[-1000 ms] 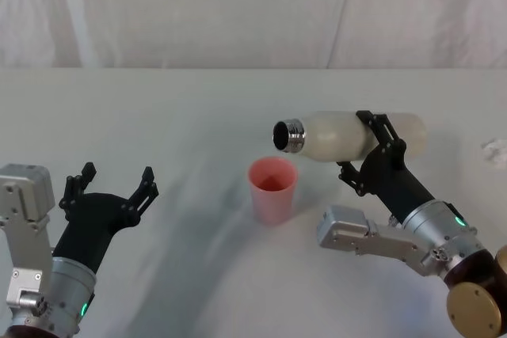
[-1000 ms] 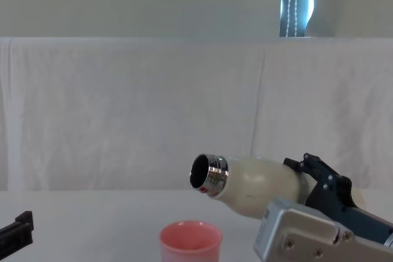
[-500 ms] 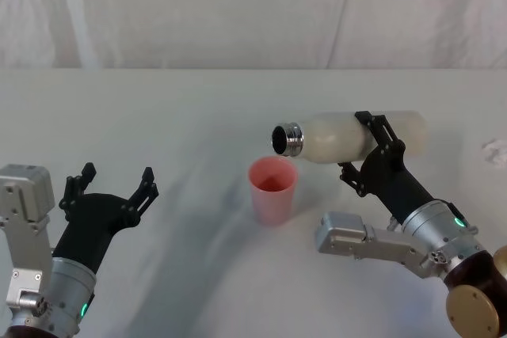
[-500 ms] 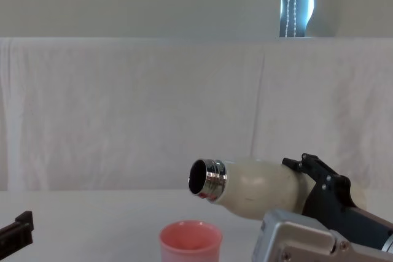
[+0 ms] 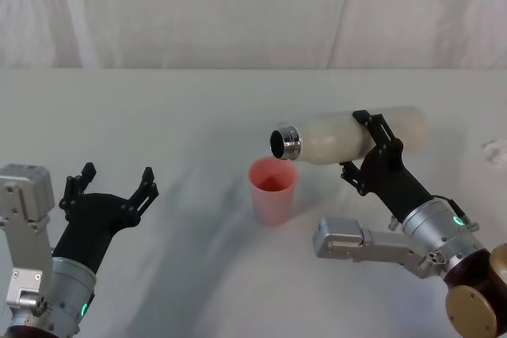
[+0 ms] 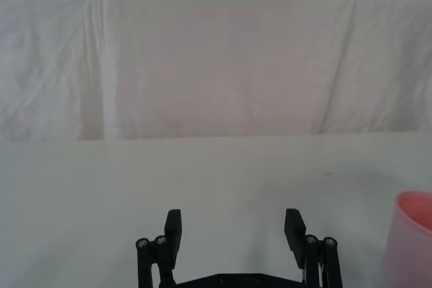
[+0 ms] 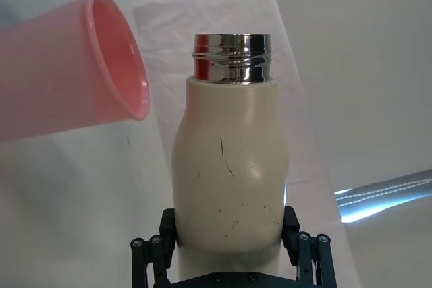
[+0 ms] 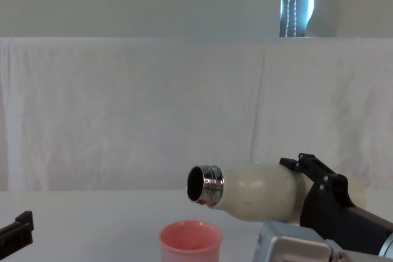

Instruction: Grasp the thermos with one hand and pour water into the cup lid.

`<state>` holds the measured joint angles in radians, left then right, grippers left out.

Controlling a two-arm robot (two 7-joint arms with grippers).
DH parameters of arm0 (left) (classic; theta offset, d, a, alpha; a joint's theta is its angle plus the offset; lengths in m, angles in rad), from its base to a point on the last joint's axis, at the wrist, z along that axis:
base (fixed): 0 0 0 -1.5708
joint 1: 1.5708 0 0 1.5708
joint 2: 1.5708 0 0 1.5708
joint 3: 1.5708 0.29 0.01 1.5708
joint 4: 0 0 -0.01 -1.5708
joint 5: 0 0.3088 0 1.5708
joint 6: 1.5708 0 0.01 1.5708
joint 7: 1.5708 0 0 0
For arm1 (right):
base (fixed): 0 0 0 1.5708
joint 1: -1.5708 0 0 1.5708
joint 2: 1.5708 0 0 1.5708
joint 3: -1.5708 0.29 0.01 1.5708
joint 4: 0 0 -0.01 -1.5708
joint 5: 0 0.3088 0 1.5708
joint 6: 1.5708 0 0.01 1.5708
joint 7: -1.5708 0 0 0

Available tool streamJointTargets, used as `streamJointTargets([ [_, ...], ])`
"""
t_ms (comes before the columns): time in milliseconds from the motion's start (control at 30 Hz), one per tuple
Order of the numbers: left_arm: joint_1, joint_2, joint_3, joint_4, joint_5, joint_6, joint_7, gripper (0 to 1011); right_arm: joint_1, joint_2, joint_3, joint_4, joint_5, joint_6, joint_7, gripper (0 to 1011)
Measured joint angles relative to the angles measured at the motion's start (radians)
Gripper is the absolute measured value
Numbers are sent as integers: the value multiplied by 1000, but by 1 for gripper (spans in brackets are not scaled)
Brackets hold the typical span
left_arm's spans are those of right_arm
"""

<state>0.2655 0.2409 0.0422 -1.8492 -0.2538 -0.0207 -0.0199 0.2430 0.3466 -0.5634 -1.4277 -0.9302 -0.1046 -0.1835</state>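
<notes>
Left gripper (image 5: 111,180) sits low at about 8 o'clock on the white table (image 5: 182,116), fingers spread wide apart with nothing between them, just parked there well away from the action. From its own wrist camera you can see the two black fingertips (image 6: 174,224) apart, and the pink cup's edge off to one side.

Moving toward the middle, the cup lid (image 5: 273,190) stands upright on the table, roughly dead centre, mouth open to the ceiling. Can't tell if there's any water in it.

Right above it and out toward 3 o'clock is the thermos (image 5: 348,135), tipped over almost flat, its shiny steel neck (image 5: 286,142) pointing toward 9 o'clock and hanging just over the cup's far rim, not touching it. From the chest camera the neck tilts slightly upward over the cup.

Right gripper (image 5: 371,142) is clamped around the thermos body, past the middle toward the base, coming up from 5 o'clock.
</notes>
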Motion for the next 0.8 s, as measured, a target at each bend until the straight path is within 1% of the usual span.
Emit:
streamJointTargets([
  [800,0,0,0,0,0,0,0,1001,32,30,-39,14,-75,17,-35,957],
])
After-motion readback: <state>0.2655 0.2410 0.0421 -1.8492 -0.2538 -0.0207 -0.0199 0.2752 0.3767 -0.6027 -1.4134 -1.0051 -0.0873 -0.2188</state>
